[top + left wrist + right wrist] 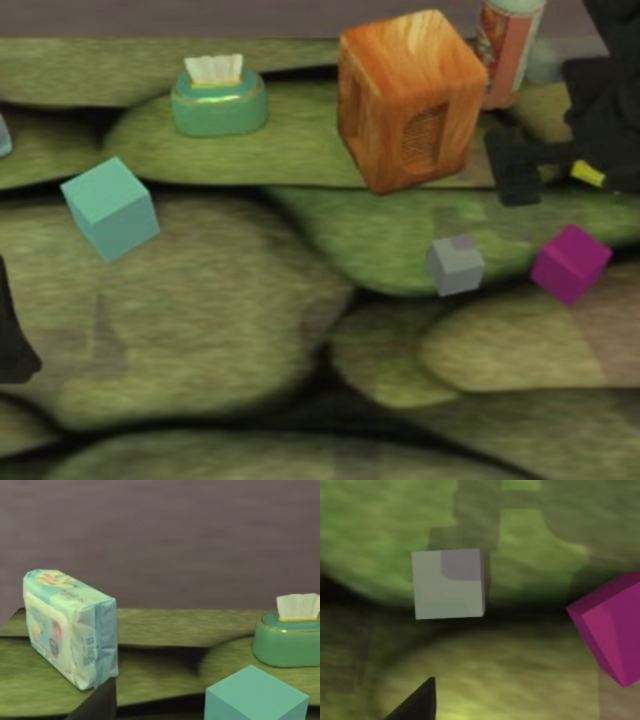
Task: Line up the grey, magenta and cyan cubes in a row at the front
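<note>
right gripper (520, 170), grip state unclear, hangs behind grey cube (456, 264); only left wrist shows wipes pack (67, 627) whole.

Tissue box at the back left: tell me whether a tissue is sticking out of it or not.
Out. The tissue box has a white tissue standing up from its top slot, seen in both the top view and the left wrist view.

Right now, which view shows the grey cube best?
The right wrist view: the grey cube is large and whole, beside the magenta cube. The top view shows it small. The left wrist view misses it.
</note>
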You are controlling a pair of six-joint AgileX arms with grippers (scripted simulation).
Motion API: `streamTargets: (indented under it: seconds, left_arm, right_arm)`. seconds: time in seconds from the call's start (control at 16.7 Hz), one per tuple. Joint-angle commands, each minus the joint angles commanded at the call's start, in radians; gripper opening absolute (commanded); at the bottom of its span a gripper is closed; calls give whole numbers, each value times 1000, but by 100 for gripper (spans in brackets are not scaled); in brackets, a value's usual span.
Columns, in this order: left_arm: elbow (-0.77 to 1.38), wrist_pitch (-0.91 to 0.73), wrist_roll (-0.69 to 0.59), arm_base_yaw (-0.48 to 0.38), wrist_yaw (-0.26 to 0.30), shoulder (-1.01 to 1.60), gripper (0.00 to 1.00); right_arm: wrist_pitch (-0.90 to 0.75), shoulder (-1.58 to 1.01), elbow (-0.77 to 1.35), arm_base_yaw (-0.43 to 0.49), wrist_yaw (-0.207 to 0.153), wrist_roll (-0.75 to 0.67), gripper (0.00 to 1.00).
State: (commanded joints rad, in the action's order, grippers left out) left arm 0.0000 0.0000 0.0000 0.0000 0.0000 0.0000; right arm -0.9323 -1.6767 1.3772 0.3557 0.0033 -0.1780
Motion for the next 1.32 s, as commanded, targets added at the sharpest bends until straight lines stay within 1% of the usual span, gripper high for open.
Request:
streamTargets:
  seconds: [0.18, 0.3, 0.48, 0.6, 1.02, 1.14, 1.32]
  left_arm:
    - [0, 0, 0, 0, 0, 0, 100]
    - [0, 0, 0, 0, 0, 0, 100]
    - [0, 0, 0, 0, 0, 0, 100]
    - [0, 0, 0, 0, 0, 0, 100]
    - [0, 0, 0, 0, 0, 0, 100]
    - [0, 0, 0, 0, 0, 0, 100]
    - [0, 0, 0, 0, 0, 0, 100]
  right_arm:
    - [-136, -252, 208, 55, -1, -26, 100]
    - [-206, -376, 321, 84, -1, -39, 100]
    - [-273, -491, 438, 114, -1, -53, 100]
    - [-289, -519, 470, 121, 0, -57, 100]
    - [-272, -523, 454, 118, 0, -55, 100]
    - [-214, -541, 412, 120, 0, -55, 100]
    - [-77, -581, 329, 121, 0, -57, 100]
